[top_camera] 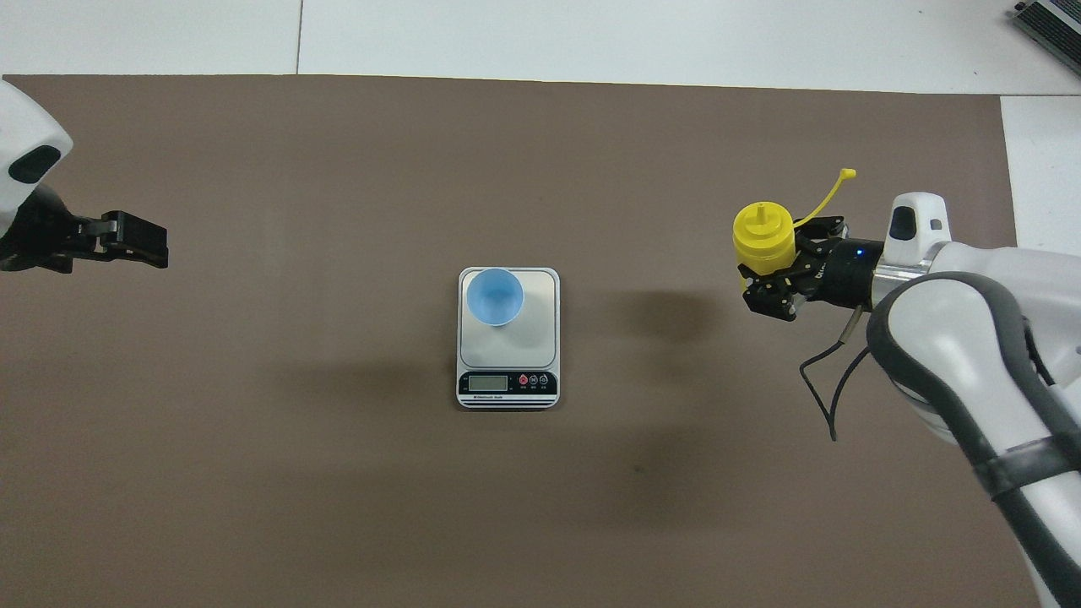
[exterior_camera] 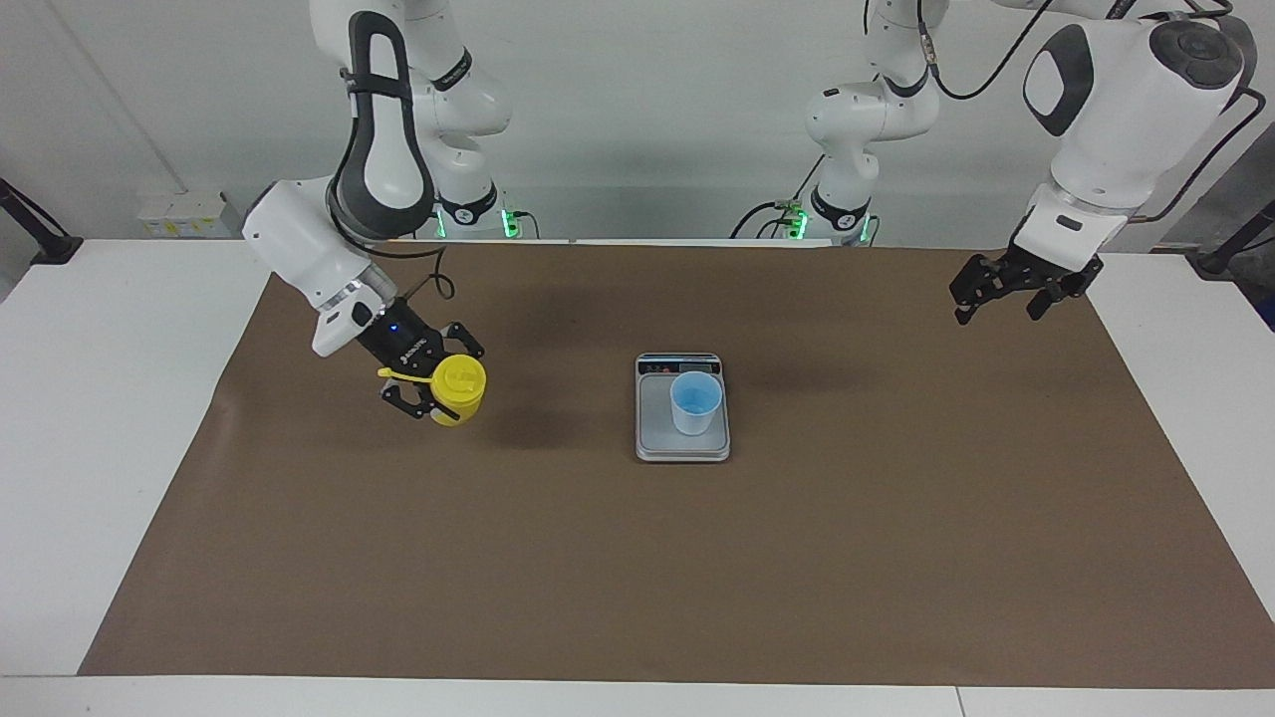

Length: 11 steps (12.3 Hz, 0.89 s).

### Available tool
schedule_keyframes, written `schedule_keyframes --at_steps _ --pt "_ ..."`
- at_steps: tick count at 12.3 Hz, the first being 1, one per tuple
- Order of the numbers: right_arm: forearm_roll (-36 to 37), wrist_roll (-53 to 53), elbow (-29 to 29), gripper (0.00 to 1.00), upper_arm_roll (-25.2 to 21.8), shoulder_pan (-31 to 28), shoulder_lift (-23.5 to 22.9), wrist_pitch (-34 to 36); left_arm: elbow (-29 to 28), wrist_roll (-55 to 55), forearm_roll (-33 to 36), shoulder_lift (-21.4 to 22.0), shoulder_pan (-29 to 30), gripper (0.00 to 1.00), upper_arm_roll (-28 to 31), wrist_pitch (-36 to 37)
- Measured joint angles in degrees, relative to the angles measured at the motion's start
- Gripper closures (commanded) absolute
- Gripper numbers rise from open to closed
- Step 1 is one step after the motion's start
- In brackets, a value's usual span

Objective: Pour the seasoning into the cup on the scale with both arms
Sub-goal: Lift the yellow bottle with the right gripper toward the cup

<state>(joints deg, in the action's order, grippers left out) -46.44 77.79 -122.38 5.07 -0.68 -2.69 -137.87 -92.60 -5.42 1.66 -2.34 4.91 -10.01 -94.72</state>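
Note:
The yellow seasoning bottle (exterior_camera: 460, 386) (top_camera: 763, 238) is upright, its nozzle uncovered and its tethered cap (top_camera: 845, 175) hanging out to the side. My right gripper (exterior_camera: 436, 384) (top_camera: 784, 263) is shut on its body, low over the brown mat toward the right arm's end. The light-blue cup (exterior_camera: 695, 402) (top_camera: 495, 295) stands on the scale (exterior_camera: 682, 445) (top_camera: 534, 331) at the middle of the mat, on the part of the plate toward the left arm's end. My left gripper (exterior_camera: 1004, 294) (top_camera: 127, 241) is open and empty, raised over the mat's edge at the left arm's end.
A brown mat (exterior_camera: 637, 558) (top_camera: 338, 473) covers most of the white table. The scale's dark display strip (top_camera: 507, 384) lies on its edge nearest the robots. Bare mat lies between the bottle and the scale.

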Motion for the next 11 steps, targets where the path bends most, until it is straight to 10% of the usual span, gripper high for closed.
schedule_keyframes --at_steps 11 --pt "35.7 -29.3 4.8 0.82 0.3 13.3 -1.2 -3.0 0.0 0.0 0.0 0.0 0.0 0.00 0.0 0.0"
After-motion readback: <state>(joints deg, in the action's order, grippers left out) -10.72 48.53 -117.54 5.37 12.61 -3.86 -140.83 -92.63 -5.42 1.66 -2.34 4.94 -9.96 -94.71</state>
